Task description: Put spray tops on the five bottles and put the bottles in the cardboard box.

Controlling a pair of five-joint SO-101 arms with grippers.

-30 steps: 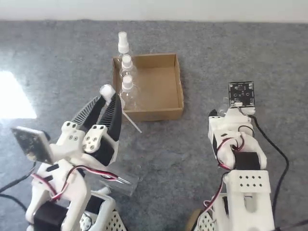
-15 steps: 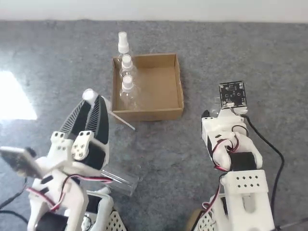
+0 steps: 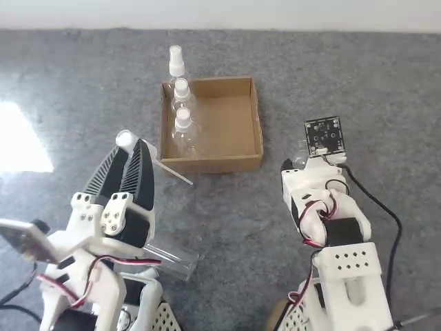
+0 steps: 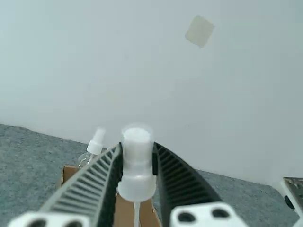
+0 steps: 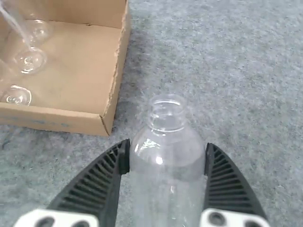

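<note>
Spray top (image 4: pixel 137 182) pinched in left tool (image 4: pixel 137 148)

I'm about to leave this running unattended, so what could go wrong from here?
The white plastic spray top in the left jaws trails a thin dip tube that might snag the brown cardboard box or miss the narrow open neck of the clear plastic bottle in the right jaws. Another clear bottle, lying by the left arm's base, could get knocked.
</note>
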